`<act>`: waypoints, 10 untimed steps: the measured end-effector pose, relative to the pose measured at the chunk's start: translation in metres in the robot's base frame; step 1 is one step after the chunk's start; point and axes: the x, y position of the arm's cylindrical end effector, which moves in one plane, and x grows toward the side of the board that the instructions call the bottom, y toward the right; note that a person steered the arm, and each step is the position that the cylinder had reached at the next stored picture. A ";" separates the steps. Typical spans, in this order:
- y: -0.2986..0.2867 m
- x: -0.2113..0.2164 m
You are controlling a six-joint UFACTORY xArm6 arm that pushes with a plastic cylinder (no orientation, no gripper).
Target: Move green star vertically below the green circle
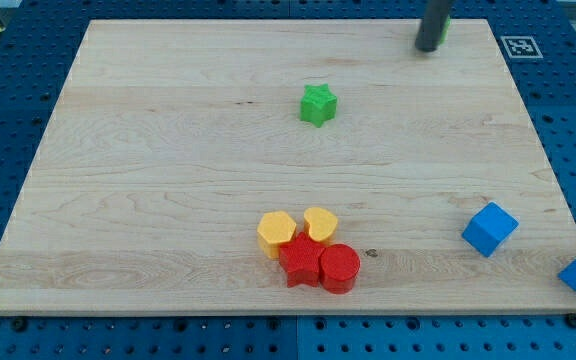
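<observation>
Pale wooden board (168,150) on blue perforated table (8,90).

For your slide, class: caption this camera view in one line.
My tip rests near the board's top edge, up-right of the green star; yellow and red blocks cluster near the bottom.

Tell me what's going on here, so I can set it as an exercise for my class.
A robot arm ending in a dark rod is pushing blocks around a wooden board. My tip sits near the view's top right, next to a bit of green that may be the green circle, mostly hidden. The green star lies apart, to the tip's lower left, untouched. Yellow and red blocks cluster near the bottom; two blue blocks sit at the right.
</observation>
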 end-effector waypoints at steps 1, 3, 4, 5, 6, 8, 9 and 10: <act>-0.079 0.000; -0.214 0.057; -0.213 0.113; -0.166 0.149; -0.092 0.133; -0.088 0.130; -0.141 0.136; -0.183 0.125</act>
